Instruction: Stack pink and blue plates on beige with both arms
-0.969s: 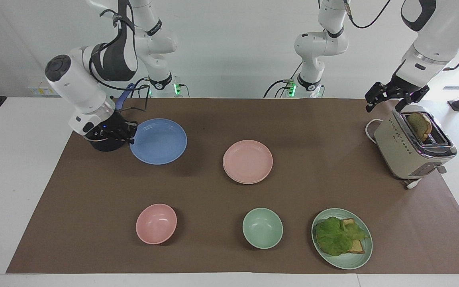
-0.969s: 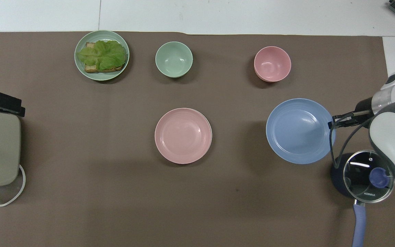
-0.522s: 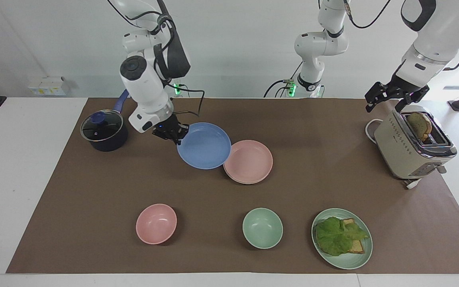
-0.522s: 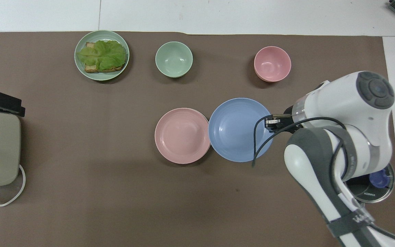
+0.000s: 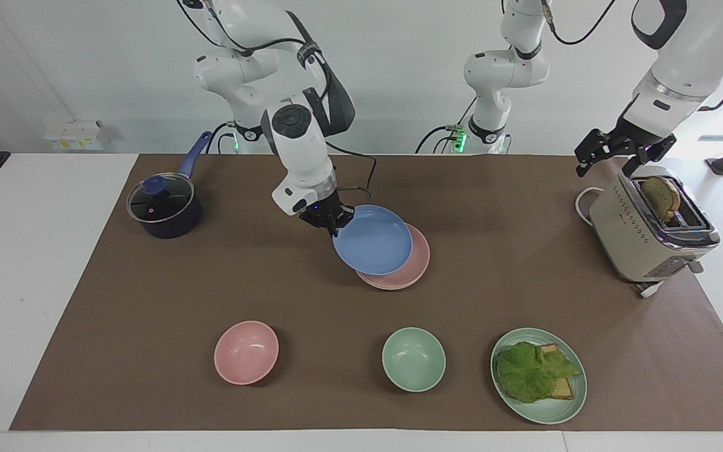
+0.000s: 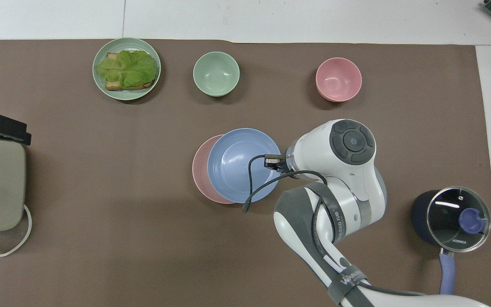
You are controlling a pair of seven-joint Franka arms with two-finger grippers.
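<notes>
1. Facing view. The right pincer point(image 5: 335, 225) is clamped shut on the rim of the blue plate point(image 5: 372, 239), on the edge toward the right arm's end of the worktop point(image 5: 148, 301). The plate hangs tilted above the pink plate point(image 5: 413, 267), covering most of it but offset toward the right arm's end. I cannot tell whether the two plates touch.

2. Facing view, the other arm. The left pincer point(image 5: 612, 154) waits with its fingers spread and empty over the toaster point(image 5: 644, 232), well apart from the plates.

3. Facing view, beige plate. A pale edge shows under the pink plate; whether this is the beige plate cannot be confirmed. It is judged that pink already sits on beige.

4. Facing view, risks. Released at this offset, the blue plate would probably land askew, one edge overhanging, and could slide off. A one-sided rim grip on a tilted plate may let it pivot or slip. Lowering with the low edge leading could shove the pink plate out of place.

5. Overhead view. The blue plate point(image 6: 244, 165) covers the pink plate point(image 6: 198, 170) except for a crescent toward the left arm's end, which confirms the offset. The right pincer point(image 6: 276, 162) grips the rim.

6. Overhead view, risk. Withdrawal of the pincer after release may drag the blue plate back toward the right arm's end unless the fingers open clear of the rim first.
</notes>
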